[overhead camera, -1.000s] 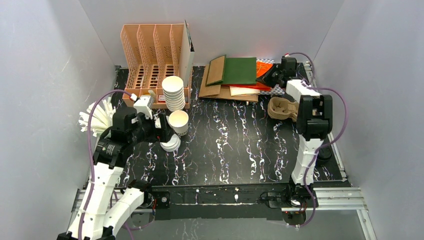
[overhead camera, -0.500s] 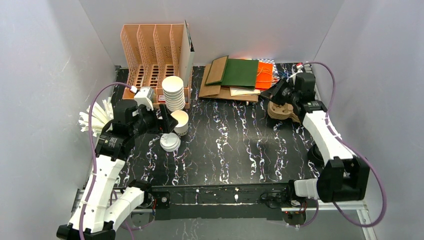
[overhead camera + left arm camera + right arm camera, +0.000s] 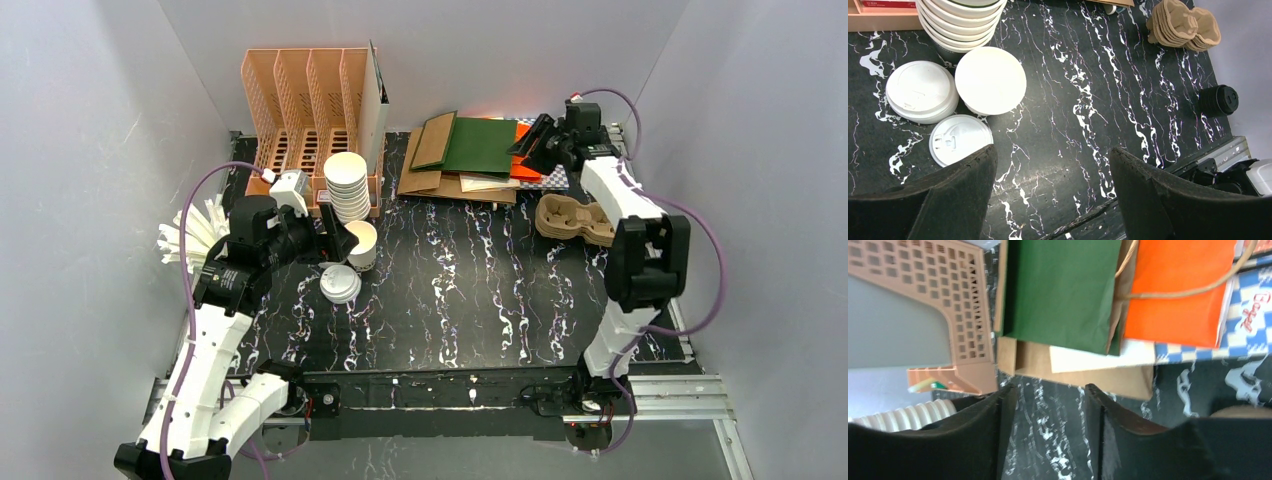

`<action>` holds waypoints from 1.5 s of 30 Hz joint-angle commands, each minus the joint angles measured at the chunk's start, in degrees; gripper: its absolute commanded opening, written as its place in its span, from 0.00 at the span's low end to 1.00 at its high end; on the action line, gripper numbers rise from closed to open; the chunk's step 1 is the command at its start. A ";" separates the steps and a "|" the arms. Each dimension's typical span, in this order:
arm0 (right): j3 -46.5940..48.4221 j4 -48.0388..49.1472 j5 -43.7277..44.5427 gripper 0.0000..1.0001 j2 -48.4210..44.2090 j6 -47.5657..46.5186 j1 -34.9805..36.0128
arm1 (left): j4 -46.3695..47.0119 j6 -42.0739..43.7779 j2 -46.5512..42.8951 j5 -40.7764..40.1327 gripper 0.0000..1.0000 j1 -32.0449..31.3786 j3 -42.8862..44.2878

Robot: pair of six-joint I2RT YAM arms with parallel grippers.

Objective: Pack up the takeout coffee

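Observation:
The takeout coffee cup (image 3: 361,243) (image 3: 990,80) is white with a dark print near its base and stands on the black marbled table just in front of the tall stack of nested cups (image 3: 347,186) (image 3: 962,20). My left gripper (image 3: 337,243) (image 3: 1052,150) hovers right beside the cup on its left, open, with only bare table between its fingers. White lids (image 3: 340,285) (image 3: 920,91) lie next to the cup, one loose lid (image 3: 960,139) nearest my left finger. At the back, my right gripper (image 3: 529,141) (image 3: 1048,390) hangs open and empty over the flat paper bags: green (image 3: 1063,290), orange (image 3: 1178,285), brown (image 3: 1073,367).
A peach file organiser (image 3: 305,110) stands at the back left. Brown pulp cup carriers (image 3: 573,220) (image 3: 1183,25) lie at the right. A small black lidded thing (image 3: 1218,100) sits near the right front edge. White straws or sticks (image 3: 195,232) fan out at the left wall.
My right arm swung from the cup carriers back up to the bags at the rear, and its jaws opened. My left gripper edged closer to the cup.

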 commanded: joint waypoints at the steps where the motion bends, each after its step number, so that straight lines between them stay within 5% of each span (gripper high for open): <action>1: 9.88 -2.38 2.05 0.64 7.58 -2.18 -0.11 | 0.10 0.50 -0.96 0.45 0.80 -0.22 1.08; 12: 31.68 -8.83 3.50 0.65 27.36 -2.26 -0.39 | -0.25 0.96 -0.25 -1.64 0.81 -0.24 0.96; 21: 29.11 -0.35 -5.53 0.54 30.00 -0.24 -0.42 | -0.26 2.22 0.46 -1.97 0.82 -0.23 0.47; 27: 27.42 1.31 -9.81 0.01 27.85 0.33 -0.46 | 0.47 2.90 2.09 -0.97 0.82 -0.30 0.71; 37: 6.30 -0.06 -10.85 0.01 2.63 0.55 -0.31 | 0.98 5.28 7.09 -0.94 0.83 -2.59 5.60; 45: -8.94 -13.25 -6.01 0.01 -21.31 -0.78 4.37 | 6.37 -3.32 15.44 -16.06 0.98 -16.67 10.62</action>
